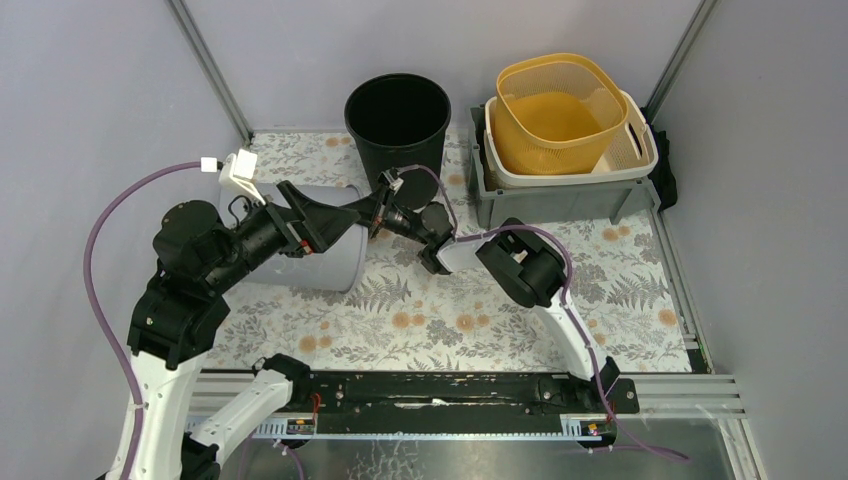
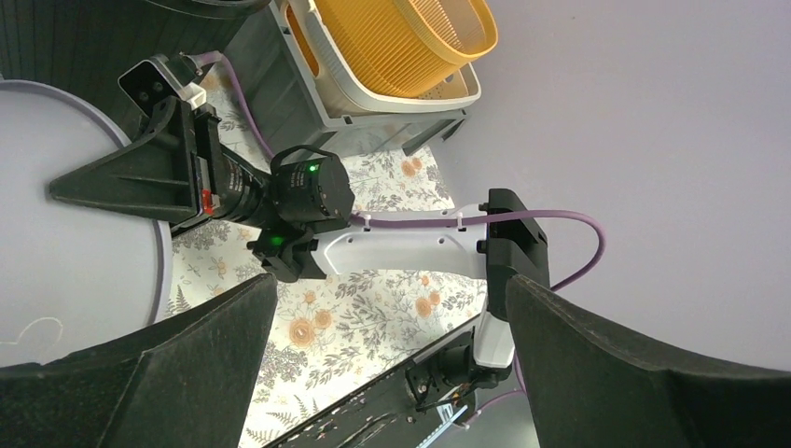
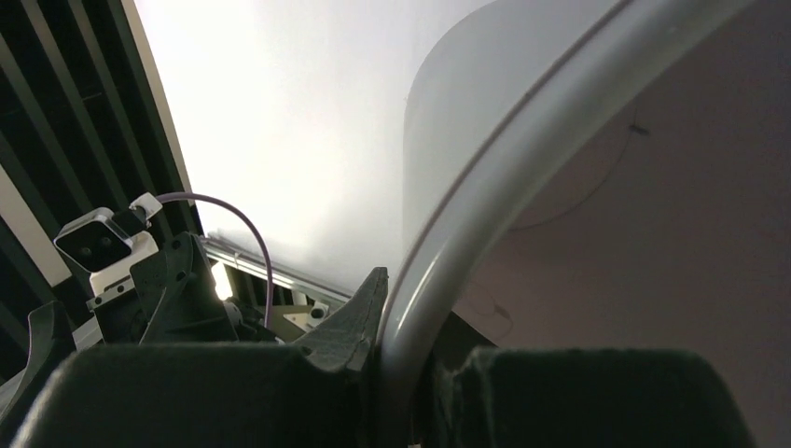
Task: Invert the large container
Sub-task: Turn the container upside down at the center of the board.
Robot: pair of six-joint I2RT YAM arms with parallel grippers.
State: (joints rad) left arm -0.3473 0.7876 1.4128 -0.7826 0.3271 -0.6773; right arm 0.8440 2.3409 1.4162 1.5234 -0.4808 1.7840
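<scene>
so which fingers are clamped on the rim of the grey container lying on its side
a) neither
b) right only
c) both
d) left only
b, the right wrist view shows the rim of the grey container pinched between the right fingers, while the left fingers stand wide open.

The desk (image 1: 480, 330) is covered by a sheet patterned with grey ferns and orange blossoms. A large grey container (image 1: 335, 262) is seen tipped on its side on the left part of the desk. A black bucket (image 1: 398, 120) is stood upright at the back edge, and a grey crate (image 1: 560, 200) is placed just beside it, at the back right.
</scene>
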